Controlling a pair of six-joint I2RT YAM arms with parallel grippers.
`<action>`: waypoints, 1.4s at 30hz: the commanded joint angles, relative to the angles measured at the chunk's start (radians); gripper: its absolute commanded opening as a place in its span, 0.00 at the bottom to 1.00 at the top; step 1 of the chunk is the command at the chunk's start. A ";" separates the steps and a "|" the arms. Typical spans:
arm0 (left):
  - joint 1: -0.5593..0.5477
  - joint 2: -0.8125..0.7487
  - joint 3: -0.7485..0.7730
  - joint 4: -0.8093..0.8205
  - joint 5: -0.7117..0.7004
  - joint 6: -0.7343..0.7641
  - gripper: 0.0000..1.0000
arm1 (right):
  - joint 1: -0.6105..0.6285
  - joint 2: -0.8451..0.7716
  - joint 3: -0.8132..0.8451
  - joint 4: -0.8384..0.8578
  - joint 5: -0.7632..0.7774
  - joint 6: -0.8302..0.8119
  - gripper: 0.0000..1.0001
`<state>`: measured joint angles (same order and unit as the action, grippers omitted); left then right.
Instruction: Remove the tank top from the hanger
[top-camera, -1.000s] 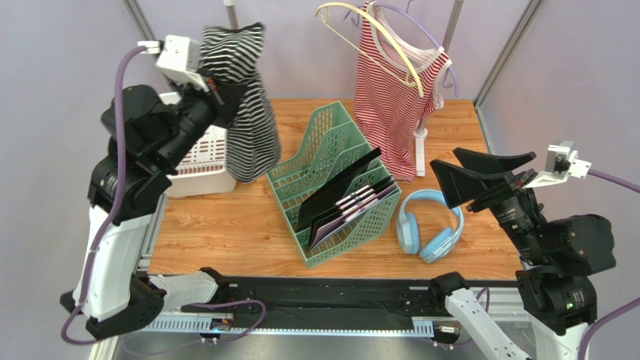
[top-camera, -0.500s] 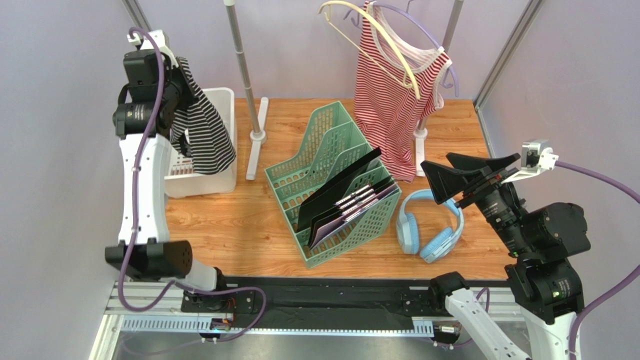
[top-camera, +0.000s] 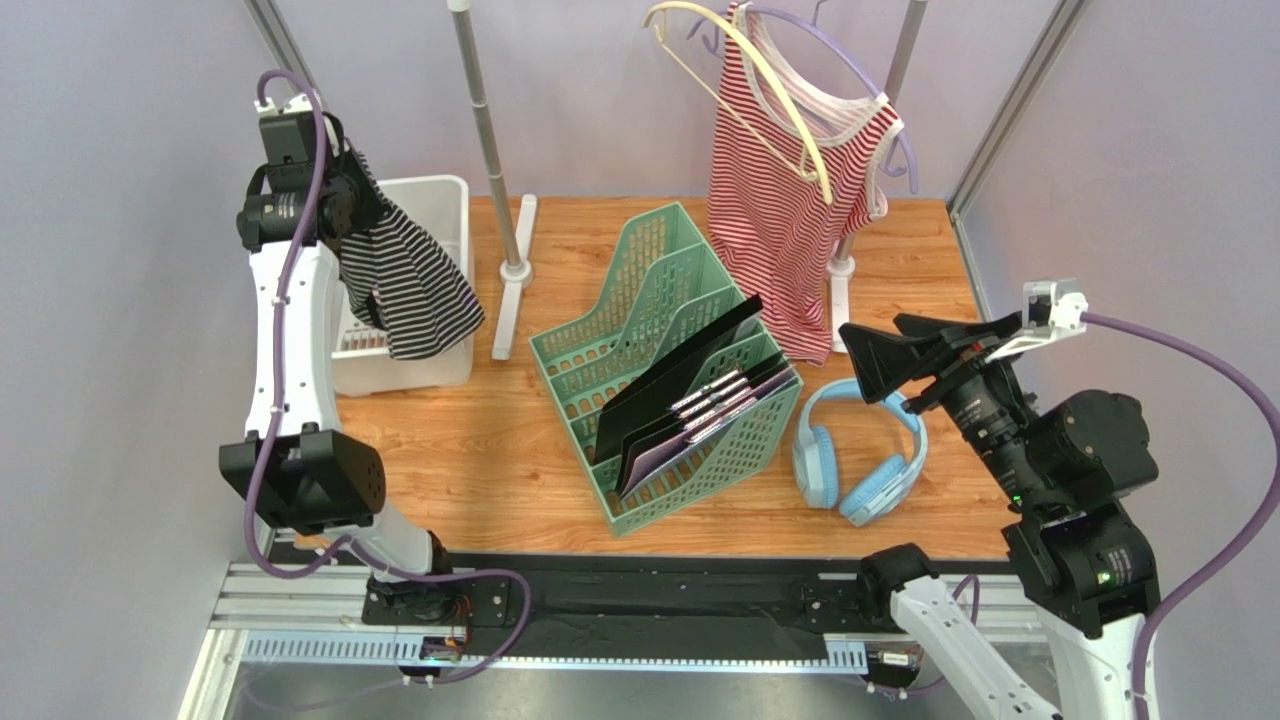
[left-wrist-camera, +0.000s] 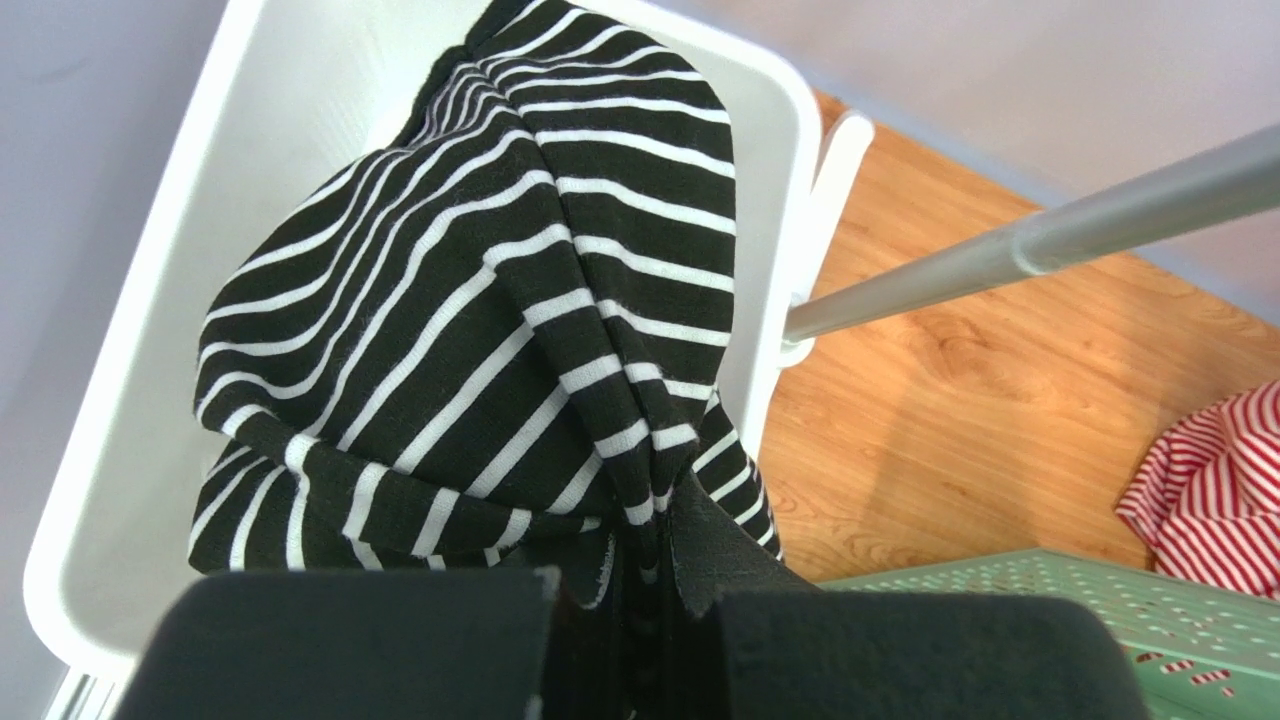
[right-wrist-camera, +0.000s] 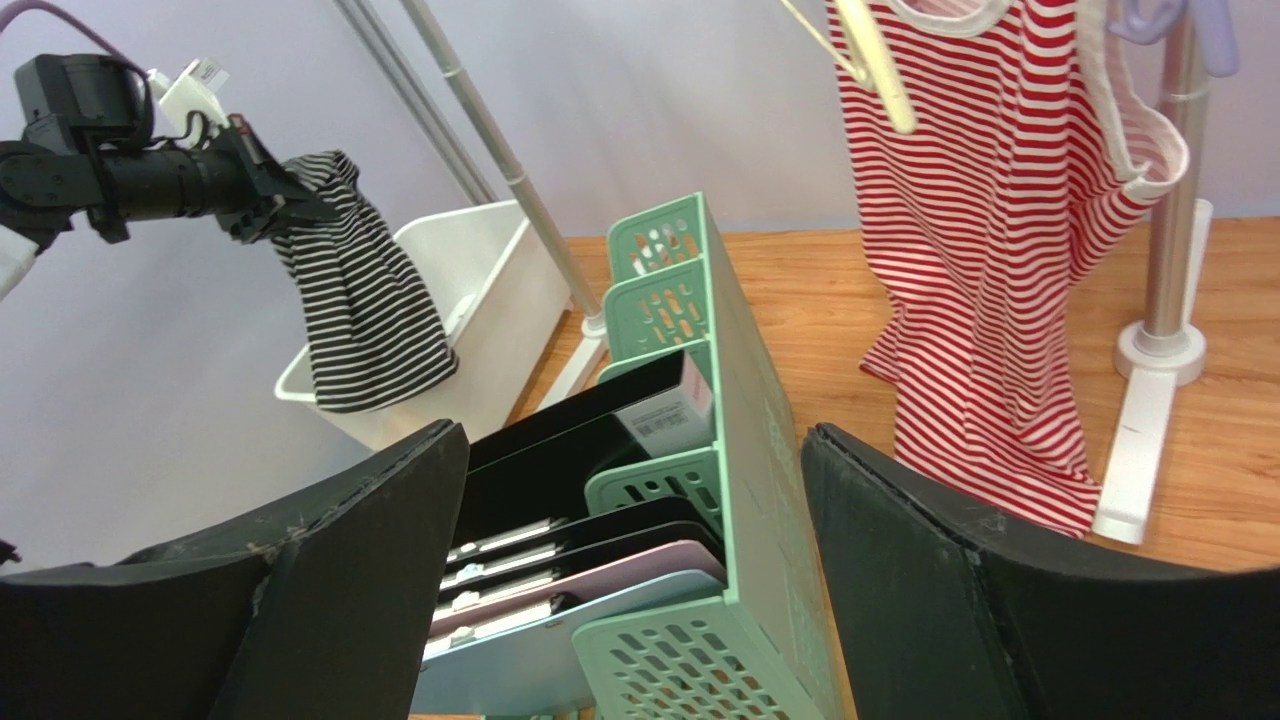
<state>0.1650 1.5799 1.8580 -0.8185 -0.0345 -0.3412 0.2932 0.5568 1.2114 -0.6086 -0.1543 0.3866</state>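
A black-and-white striped tank top hangs from my left gripper, which is shut on its bunched upper part. It dangles over the white basket at the back left. The left wrist view shows the same top pinched in my left gripper above the basket. A red-and-white striped tank top hangs on a purple hanger on the back rack. It also shows in the right wrist view. My right gripper is open and empty, in front of the red top.
A green file organizer with dark folders stands mid-table, seen between my right gripper's fingers. Blue headphones lie to its right. A grey rack pole rises beside the basket, and another pole's white base stands behind the red top.
My left arm swung left and down, carrying the black striped top from beside the organizer to over the white basket. My right gripper shifted slightly left, still open.
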 joint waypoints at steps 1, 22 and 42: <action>0.034 0.096 0.070 -0.017 -0.007 -0.032 0.00 | 0.000 0.064 0.036 -0.075 0.094 -0.032 0.88; 0.047 0.077 -0.080 0.140 0.047 -0.205 0.88 | 0.000 0.307 0.146 -0.135 0.366 -0.045 0.89; -0.243 -0.376 -0.632 0.427 0.321 -0.300 0.93 | -0.002 0.397 0.242 -0.123 0.519 -0.219 0.89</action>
<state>0.0631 1.3098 1.2709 -0.5236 0.1932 -0.6712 0.2932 0.9058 1.3544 -0.7692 0.2577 0.2501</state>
